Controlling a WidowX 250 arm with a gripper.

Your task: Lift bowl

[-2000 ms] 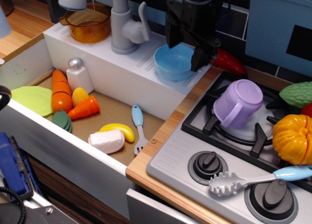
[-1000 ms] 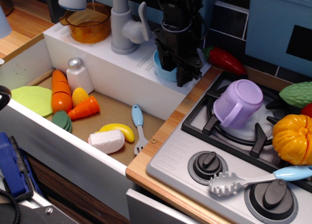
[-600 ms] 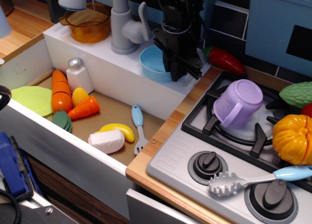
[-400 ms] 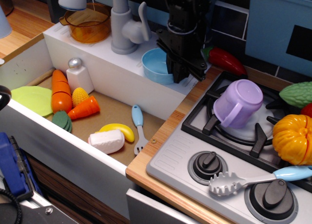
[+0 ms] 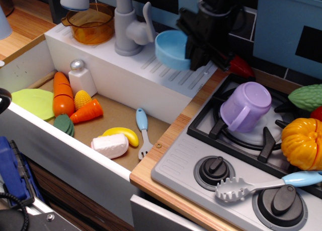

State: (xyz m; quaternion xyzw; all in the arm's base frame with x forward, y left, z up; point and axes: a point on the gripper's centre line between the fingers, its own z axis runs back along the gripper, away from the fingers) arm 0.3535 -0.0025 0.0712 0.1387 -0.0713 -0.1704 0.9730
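The light blue bowl (image 5: 171, 50) is tilted and held clear above the white ribbed sink ledge (image 5: 166, 77), next to the grey faucet (image 5: 130, 24). My black gripper (image 5: 193, 55) is shut on the bowl's right rim and comes in from the upper right. The fingertips are partly hidden behind the bowl's wall.
An amber transparent pot (image 5: 91, 23) stands on the ledge at the back left. A red pepper (image 5: 240, 67) lies behind the gripper. A purple mug (image 5: 246, 106) lies on the stove burner (image 5: 261, 135). Toy food and a fork (image 5: 142, 130) lie in the sink basin.
The gripper came down onto the bowl's right rim, shut on it, dragged it a little left, and has now raised it off the ledge, tilted, moving up and to the right.
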